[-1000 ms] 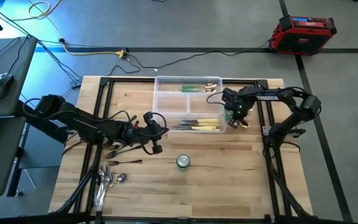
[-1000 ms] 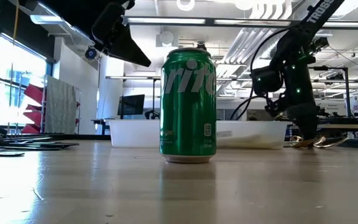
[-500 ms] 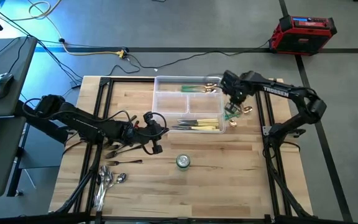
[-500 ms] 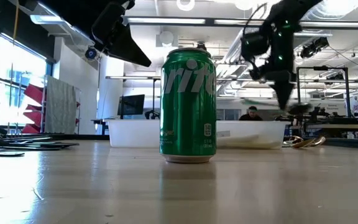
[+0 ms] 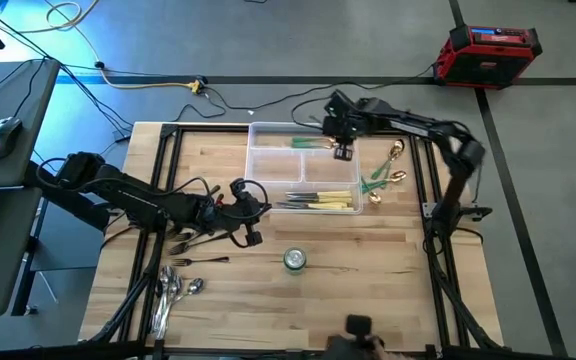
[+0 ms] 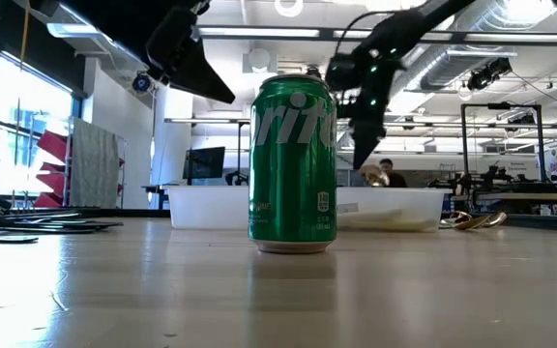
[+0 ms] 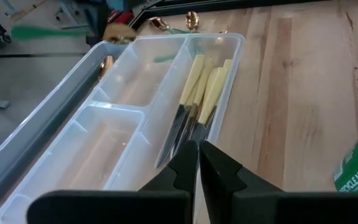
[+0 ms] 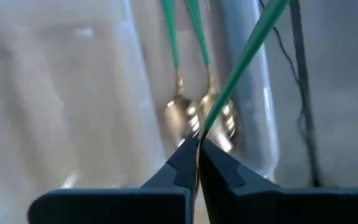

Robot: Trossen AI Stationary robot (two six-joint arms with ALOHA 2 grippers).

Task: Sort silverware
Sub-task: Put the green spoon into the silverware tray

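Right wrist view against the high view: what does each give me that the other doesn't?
Only the right wrist view shows the grip itself: the right gripper is shut on a green-handled spoon, above two more gold-ended spoons lying in the tray.

Only the high view shows the layout: the left gripper waiting beside the tray, the cream-handled knives in the near compartment, loose green-handled pieces right of the tray, dark forks, silver spoons and the can.

Both show the clear tray and the right gripper over its far compartment.
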